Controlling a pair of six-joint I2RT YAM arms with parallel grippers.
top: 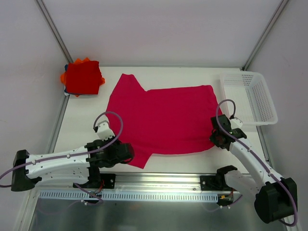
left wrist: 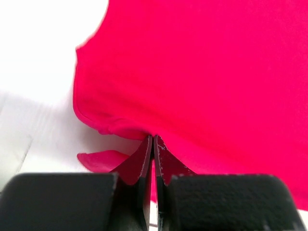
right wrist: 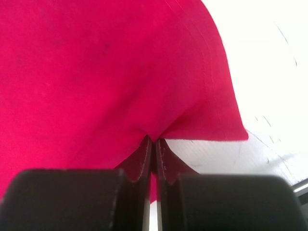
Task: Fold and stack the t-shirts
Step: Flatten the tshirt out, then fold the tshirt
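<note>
crimson t-shirt [top: 163, 118] spread flat, centre of table [top: 82, 130] | L gripper [left wrist: 153, 139] jaws clamped on its near-left edge by sleeve | R gripper [right wrist: 154, 140] jaws clamped on its near-right corner | folded stack [top: 83, 77] red/orange, far-left corner

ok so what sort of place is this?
Likely a robotics lab cell, not a home: white table boxed in by plain panels on metal framing, left arm and right arm bolted to a rail.

we see a plain crimson-pink t-shirt [top: 168, 118], a red folded stack [top: 83, 77] edged orange and blue, and a white perforated basket [top: 267, 103].
</note>
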